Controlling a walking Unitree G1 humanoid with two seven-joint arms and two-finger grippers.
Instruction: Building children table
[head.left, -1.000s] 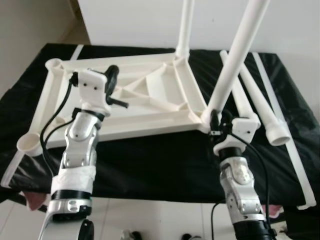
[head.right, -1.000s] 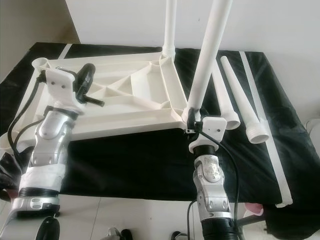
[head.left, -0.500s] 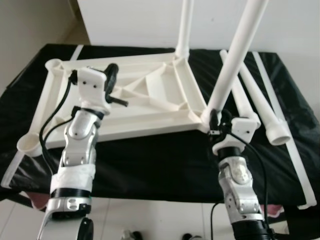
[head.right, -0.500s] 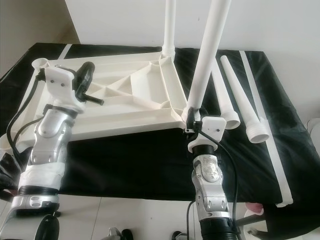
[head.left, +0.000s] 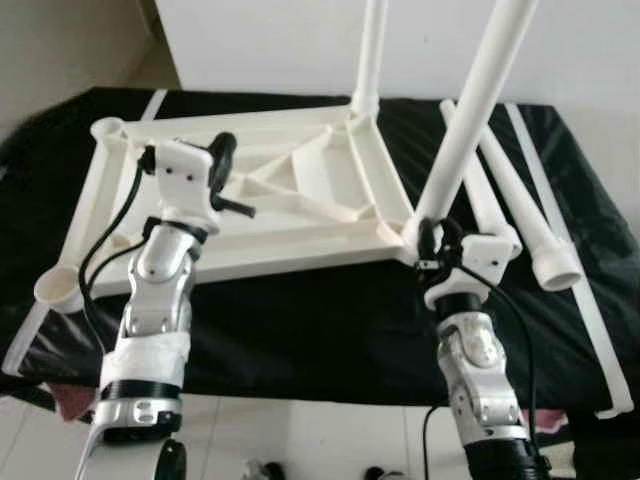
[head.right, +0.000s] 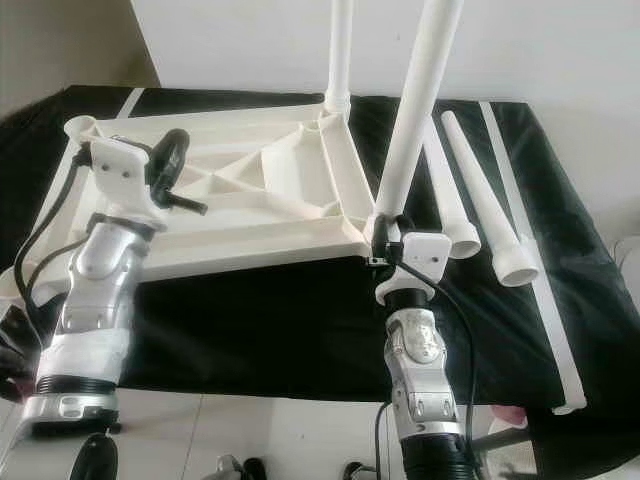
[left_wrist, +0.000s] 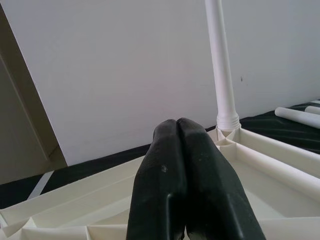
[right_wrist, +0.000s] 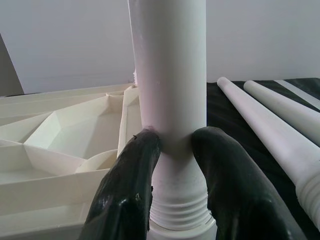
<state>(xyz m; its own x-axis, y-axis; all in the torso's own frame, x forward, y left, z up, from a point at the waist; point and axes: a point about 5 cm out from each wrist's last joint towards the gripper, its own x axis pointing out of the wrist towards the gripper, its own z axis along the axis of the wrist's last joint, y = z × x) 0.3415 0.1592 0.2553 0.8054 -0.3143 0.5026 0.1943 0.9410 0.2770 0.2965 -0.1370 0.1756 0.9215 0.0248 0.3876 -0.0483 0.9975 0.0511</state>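
Observation:
The white plastic table top (head.left: 290, 250) lies upside down on a black cloth. Two white legs stand in its right corners, the far leg (head.left: 370, 50) and the near leg (head.left: 470, 110). My right gripper (head.left: 428, 240) is shut on the near leg just above its threaded base, with one black finger on each side (right_wrist: 131, 165). My left gripper (head.left: 222, 165) is shut on nothing and hovers over the ribbed left half of the table top, its fingers (left_wrist: 165, 165) pressed together and pointing toward the far leg (left_wrist: 222, 65).
Two loose white legs (head.left: 530, 215) (head.left: 485, 200) lie side by side on the cloth to the right of the table top. Open leg sockets sit at the far left corner (head.left: 105, 128) and the near left corner (head.left: 55, 290). A white wall stands behind the cloth-covered surface.

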